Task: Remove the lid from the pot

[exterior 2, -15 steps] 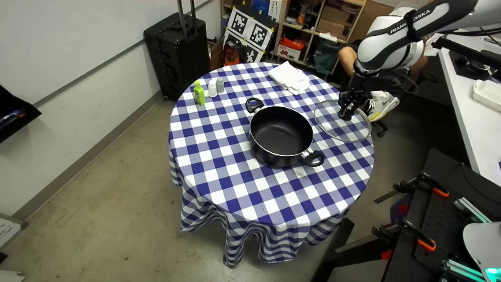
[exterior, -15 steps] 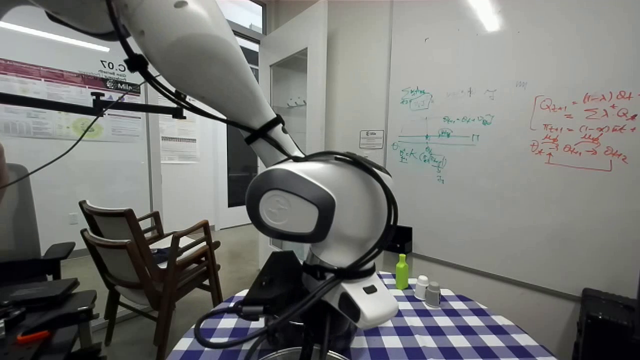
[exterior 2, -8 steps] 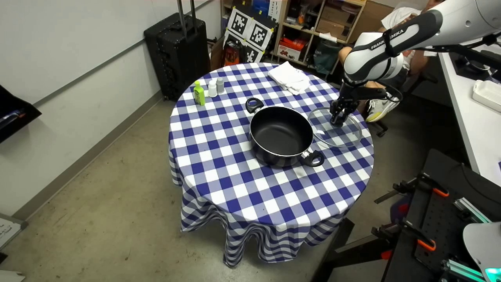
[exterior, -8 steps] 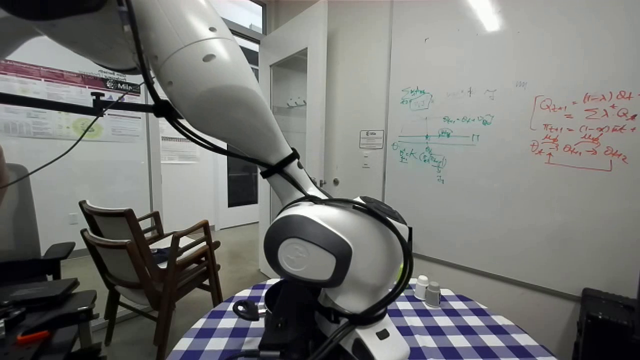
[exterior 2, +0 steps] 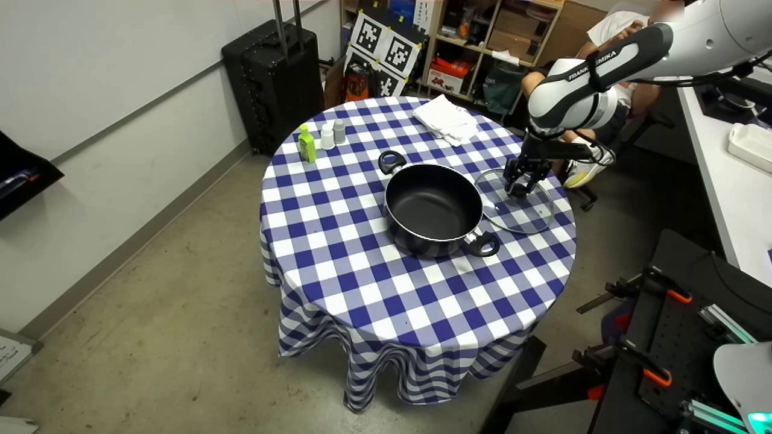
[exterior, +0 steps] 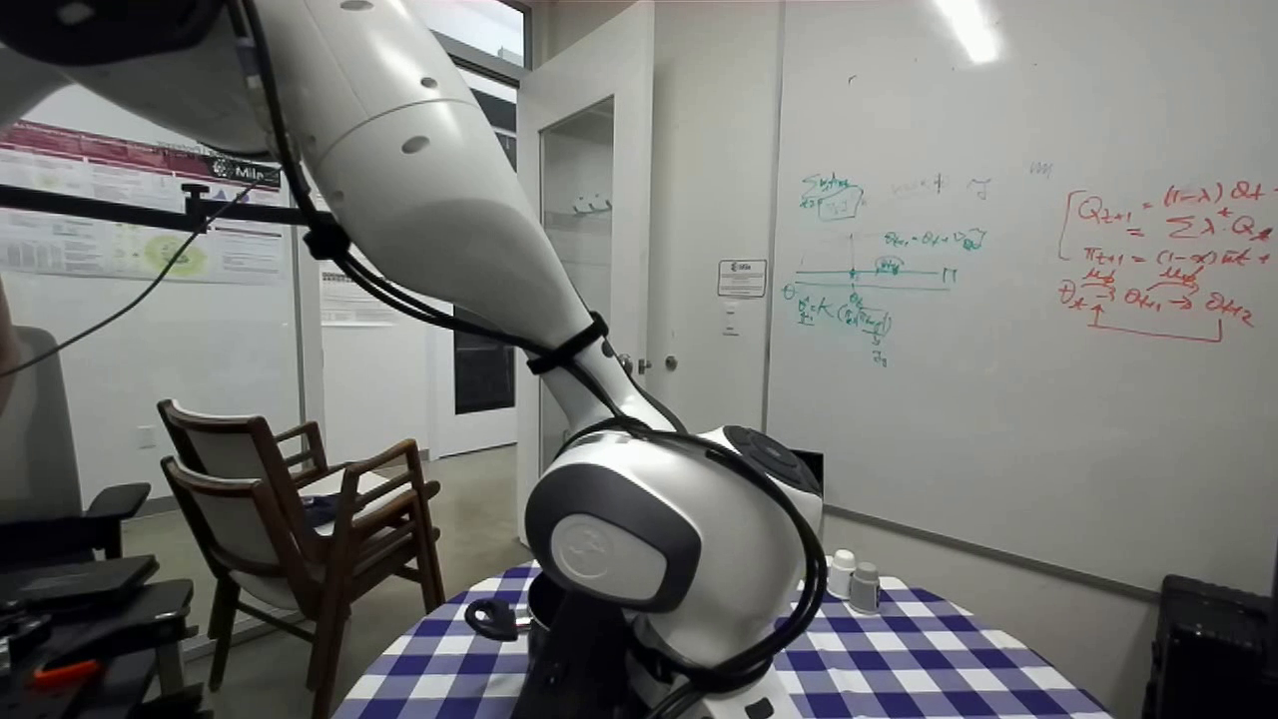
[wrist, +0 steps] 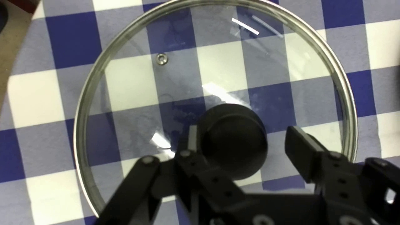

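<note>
The gripper (wrist: 243,137) has its jaws parted and released, one to each side of the black knob (wrist: 234,143) on the lid (wrist: 215,75); in the wrist view one of the fingers (wrist: 301,150) has a gap between it and the knob, while the opposite one sits right beside it, touching or not I cannot tell. The lid, clear glass with a shiny rim and a small metal vent (wrist: 162,58), lies off the pot (exterior 2: 433,205), on the blue-and-white checked tablecloth (exterior 2: 362,301) just beside it. The pot stands upright and uncovered. Above the gripper, the white arm (exterior 2: 561,99) reads “FRANK” and “EMIKA” to either side of a black strap (exterior 2: 596,71). Across the table, a green bottle (exterior 2: 307,144) bears a label too small to read, next to a white shaker (exterior 2: 327,137) and a grey shaker (exterior 2: 339,131); a folded white cloth (exterior 2: 446,120) lies near the edge. Beyond stand a black case (exterior 2: 274,84) and boards (exterior 2: 395,54) printed with square black-and-white markers. In an exterior view the whiteboard (exterior: 998,429) carries red formulas, among them “Qt+1 = (1−λ)Qt +” and “θt → θt+1 → θt+2”, with green notes and a line diagram to their left, mostly too faint to make out. A poster (exterior: 80,160) shows “Mila” on a dark strip; the small framed notice (exterior: 742,279) near the door (exterior: 634,250) is too small to read.
</note>
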